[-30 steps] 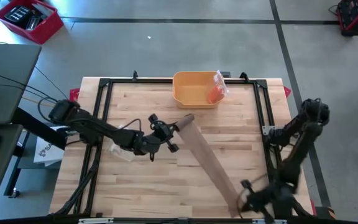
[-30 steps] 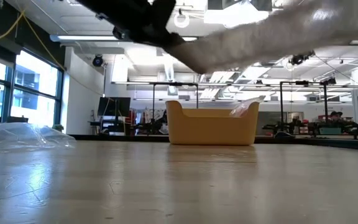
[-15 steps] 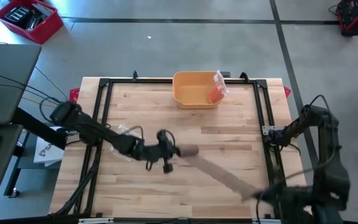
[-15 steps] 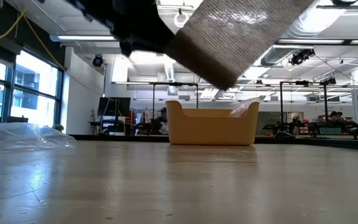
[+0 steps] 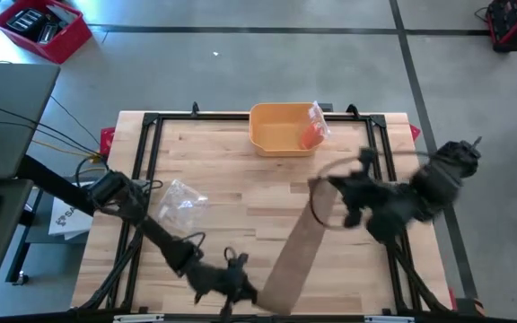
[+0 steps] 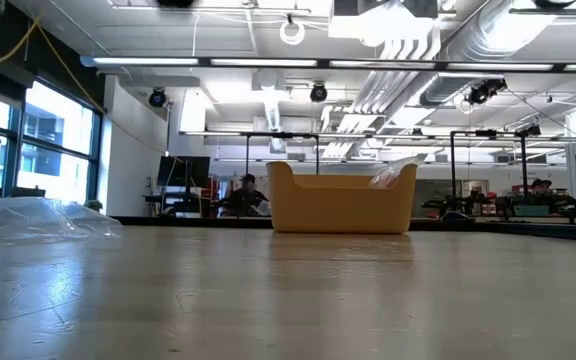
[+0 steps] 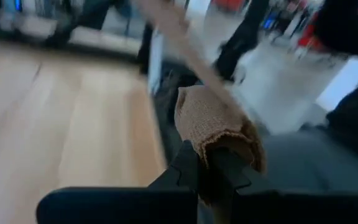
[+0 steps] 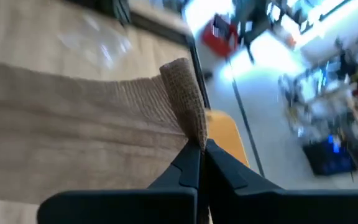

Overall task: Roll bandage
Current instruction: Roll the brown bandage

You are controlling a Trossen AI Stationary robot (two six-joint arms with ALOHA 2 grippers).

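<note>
A long tan bandage runs straight from my right gripper, at the table's right middle, to my left gripper, at the near edge. Both grippers are shut on it, one at each end. The left wrist view shows a bunched end, and the right wrist view shows the flat strip leading away. Neither the bandage nor the grippers show in the low view. My left gripper pinches the bandage's near end between its two shut fingers, where the cloth is bunched into several layers. The strip leads straight away toward the other arm. My right gripper pinches the far end's corner edge between its two shut fingers. The cloth spreads flat and straight from there.
A yellow bin stands at the far middle with an orange packet in it; it also shows in the low view. A crumpled clear plastic bag lies at the left. A black frame edges the table.
My left gripper has swung from the table's middle to the near edge with its end of the bandage. My right gripper has gone from the near right corner toward the far edge and inward. The strip has turned about, its ends swapping near and far.
</note>
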